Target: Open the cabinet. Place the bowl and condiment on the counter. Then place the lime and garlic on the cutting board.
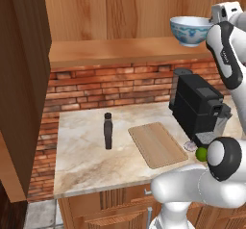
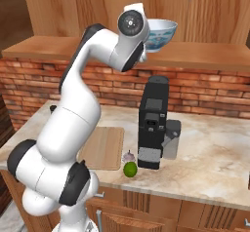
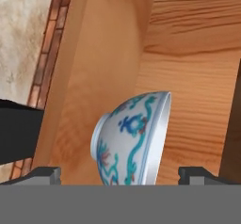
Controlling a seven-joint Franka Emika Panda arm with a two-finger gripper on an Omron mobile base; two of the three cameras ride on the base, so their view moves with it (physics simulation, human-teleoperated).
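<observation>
End effector (image 3: 120, 173) fingers spread wide either side of the bowl (image 3: 133, 139) on the cabinet (image 1: 120, 50) shelf.

A kitchen is showing here: a marble-look counter (image 1: 86, 160) is running under a wooden cabinet (image 1: 24, 79), backing onto a red brick wall (image 1: 105, 91), carrying a coffee machine (image 1: 197, 105) and cutting board (image 1: 157, 144).
</observation>
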